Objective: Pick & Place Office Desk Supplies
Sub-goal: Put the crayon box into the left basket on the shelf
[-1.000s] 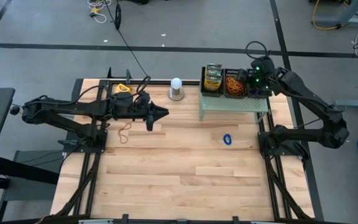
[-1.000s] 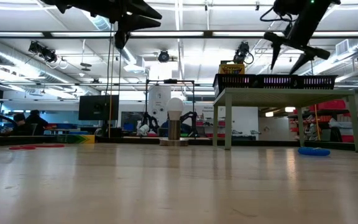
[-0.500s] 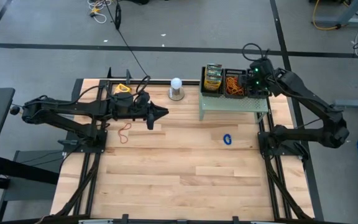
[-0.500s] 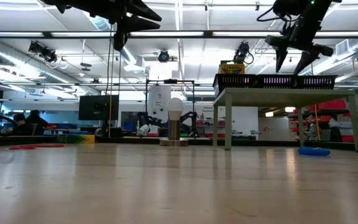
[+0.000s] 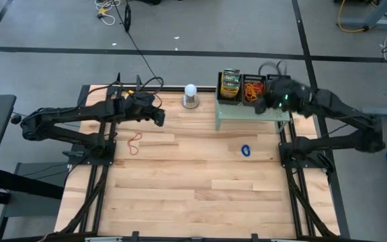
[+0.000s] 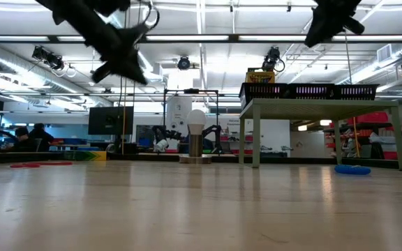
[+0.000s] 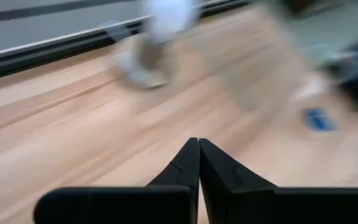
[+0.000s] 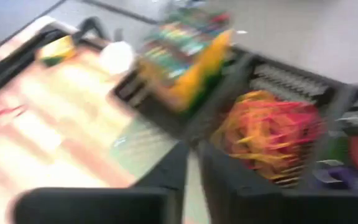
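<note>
Both wrist views are smeared by motion, so the printing on the yellow-and-green crayon box (image 5: 230, 84) cannot be read. It is held in a black mesh basket (image 5: 252, 89) on the pale green riser (image 5: 250, 111) — orange rubber bands (image 8: 269, 134) fill the next basket. The left gripper (image 7: 198, 163) is seen clenched, empty, above the wooden tabletop (image 5: 193, 181); the right gripper (image 8: 193, 163) is pinched together, holding nothing, beside the baskets. A blue band (image 5: 246, 150) and a red band (image 5: 134, 141) lie on the tabletop.

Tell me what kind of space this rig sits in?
Likely a robotics lab or workshop, in an open industrial hall. The wooden table stands on a bare concrete floor with loose cables; the low view shows exposed ceiling ducts and people at desks behind.
</note>
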